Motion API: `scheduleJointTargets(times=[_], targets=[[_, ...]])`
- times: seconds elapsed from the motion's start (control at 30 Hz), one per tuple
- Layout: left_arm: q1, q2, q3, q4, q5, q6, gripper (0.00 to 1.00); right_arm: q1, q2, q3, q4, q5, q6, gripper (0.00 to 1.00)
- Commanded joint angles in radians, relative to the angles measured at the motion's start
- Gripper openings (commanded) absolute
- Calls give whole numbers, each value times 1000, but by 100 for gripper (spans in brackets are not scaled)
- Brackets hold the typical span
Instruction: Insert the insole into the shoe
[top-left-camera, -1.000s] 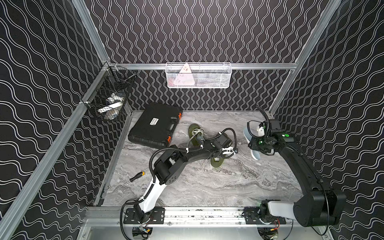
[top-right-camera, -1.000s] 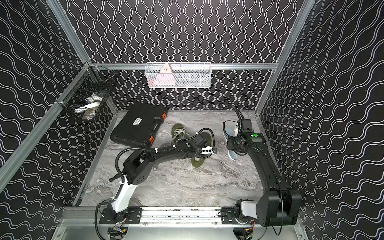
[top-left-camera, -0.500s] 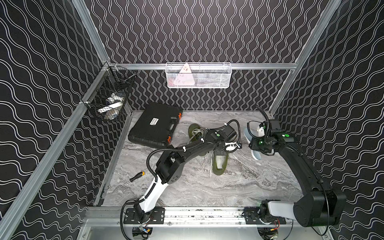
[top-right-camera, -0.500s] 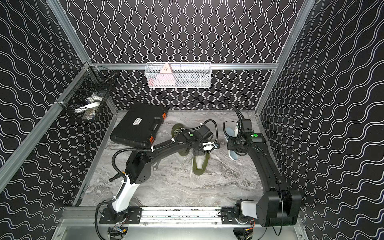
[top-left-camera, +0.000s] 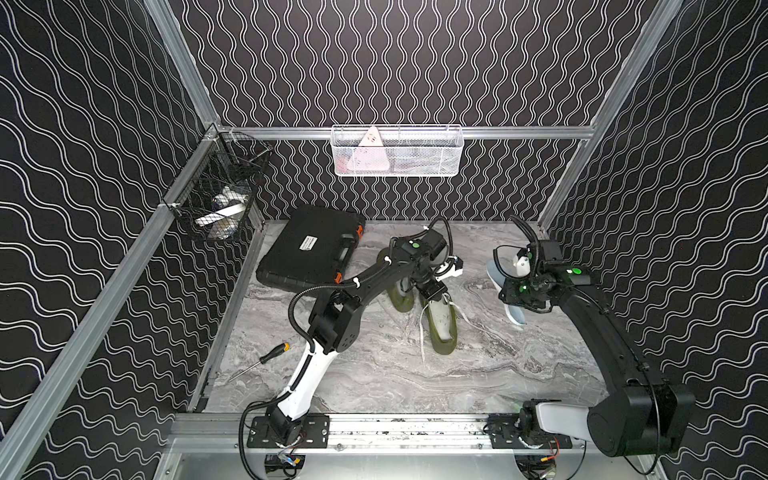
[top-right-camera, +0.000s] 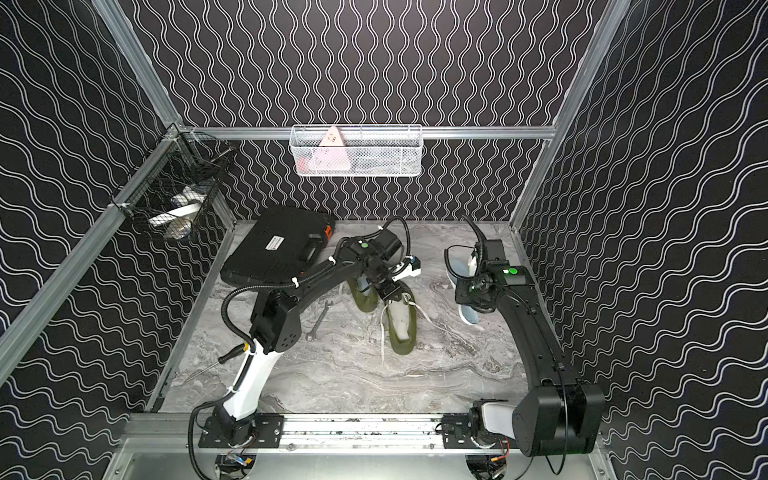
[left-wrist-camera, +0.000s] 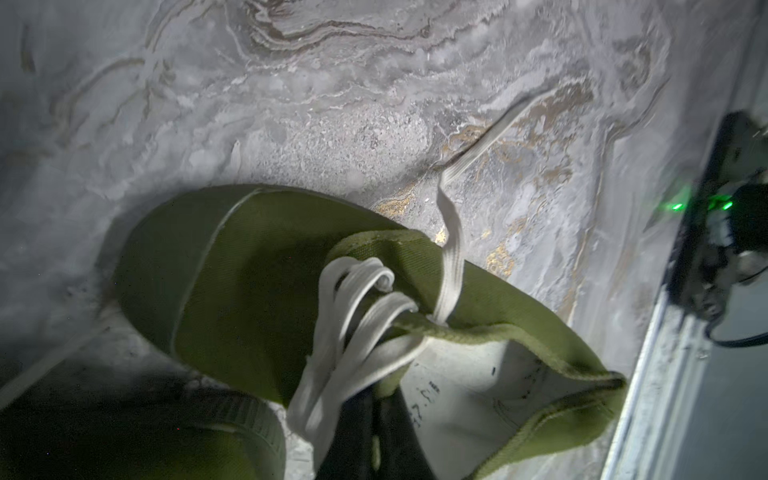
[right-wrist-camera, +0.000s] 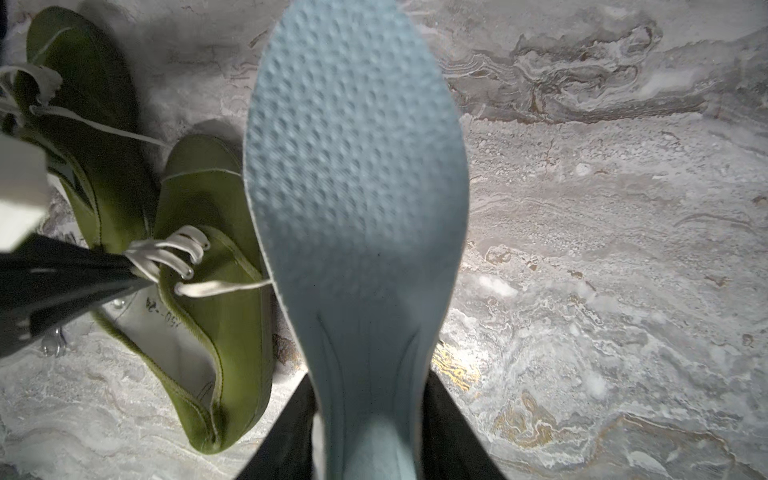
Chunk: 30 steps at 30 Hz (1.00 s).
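Note:
An olive green shoe (top-left-camera: 442, 328) (top-right-camera: 401, 326) with loose white laces lies mid-table, its heel toward the front rail. My left gripper (top-left-camera: 434, 293) (top-right-camera: 390, 291) (left-wrist-camera: 376, 432) is shut on the green edge of the shoe (left-wrist-camera: 249, 270) by the laces, above its pale lining. A second green shoe (top-left-camera: 401, 297) (right-wrist-camera: 83, 124) lies just to the left. My right gripper (top-left-camera: 519, 289) (right-wrist-camera: 370, 415) is shut on the heel end of the light blue insole (top-left-camera: 516, 316) (top-right-camera: 469, 318) (right-wrist-camera: 353, 187), held above the table to the right of the shoes.
A black tool case (top-left-camera: 309, 249) lies at the back left. A screwdriver (top-left-camera: 266, 359) rests near the left edge and a wrench (top-right-camera: 320, 320) left of the shoes. On the walls hang a white wire basket (top-left-camera: 397, 151) and a black mesh basket (top-left-camera: 220, 199).
My left gripper has moved the held shoe a little toward the front rail. The right arm and insole have stayed put.

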Motion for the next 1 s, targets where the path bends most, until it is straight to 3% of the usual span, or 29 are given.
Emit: scheduleJointTargets(times=[0.0, 0.37, 0.8, 0.97], targets=[[3, -75, -102, 152, 134, -182, 0, 24, 6, 16, -45, -16, -30, 40], [55, -190, -380, 560, 234, -531, 0, 217, 43, 59, -155, 97, -83, 40], [72, -212, -565, 933, 346, -784, 0, 358, 65, 107, -251, 171, -137, 40], [75, -196, -554, 927, 340, -790, 0, 439, 125, 158, -332, 284, -165, 39]])
